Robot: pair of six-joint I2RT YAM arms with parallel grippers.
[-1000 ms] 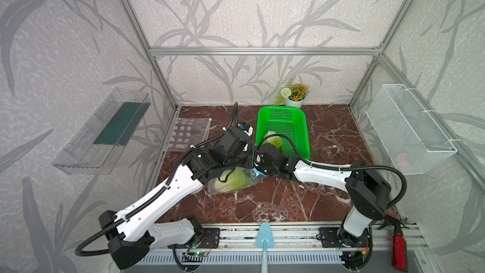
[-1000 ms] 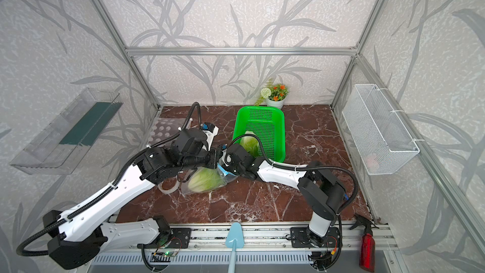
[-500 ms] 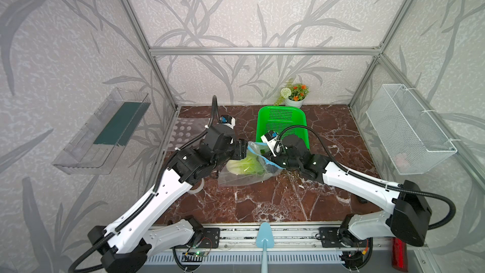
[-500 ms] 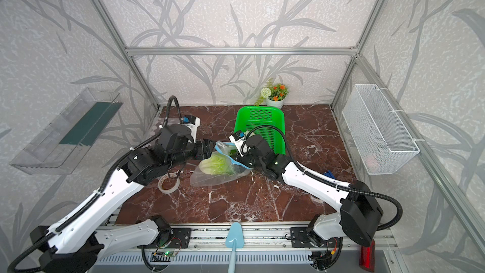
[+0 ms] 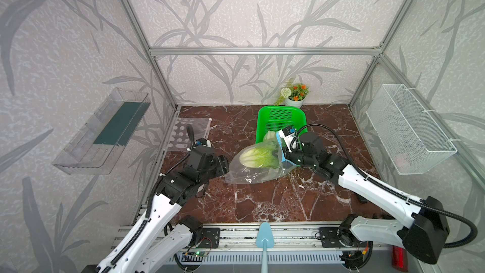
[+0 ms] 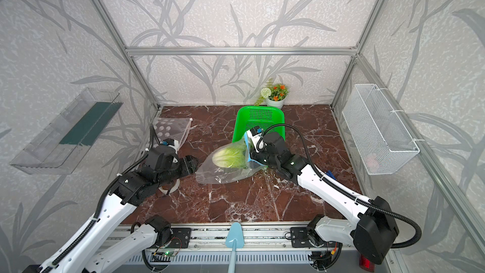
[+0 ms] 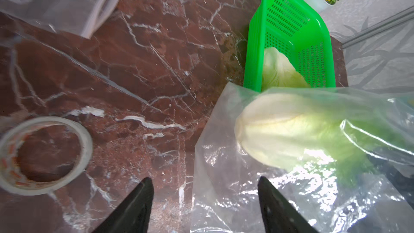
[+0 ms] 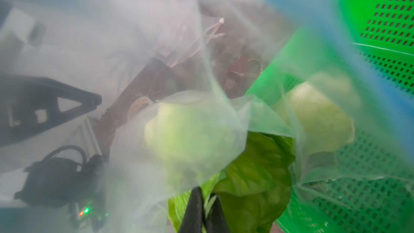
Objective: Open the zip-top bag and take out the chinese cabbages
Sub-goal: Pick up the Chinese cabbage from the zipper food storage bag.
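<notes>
Presently both arms stretch low and inward over the red-brown marble table (image 5: 262, 206). One perforated green plastic basket (image 5: 280, 119) holds the first cabbage (image 7: 280, 70), a pale, oval, crinkly head. One clear, crinkled, blue-zipped plastic bag (image 5: 252, 177) holds the second cabbage (image 5: 258, 157), lying sideways. The left gripper (image 7: 205, 198) is spread wide and empty, beside the bag's closed end. The right gripper (image 8: 206, 200) is pinched on the second cabbage's dark leaf tips.

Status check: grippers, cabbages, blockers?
Left gripper open, empty. Right gripper shut on bagged cabbage leaf. Other cabbage already in basket. Tape roll nearby, not blocking.
</notes>
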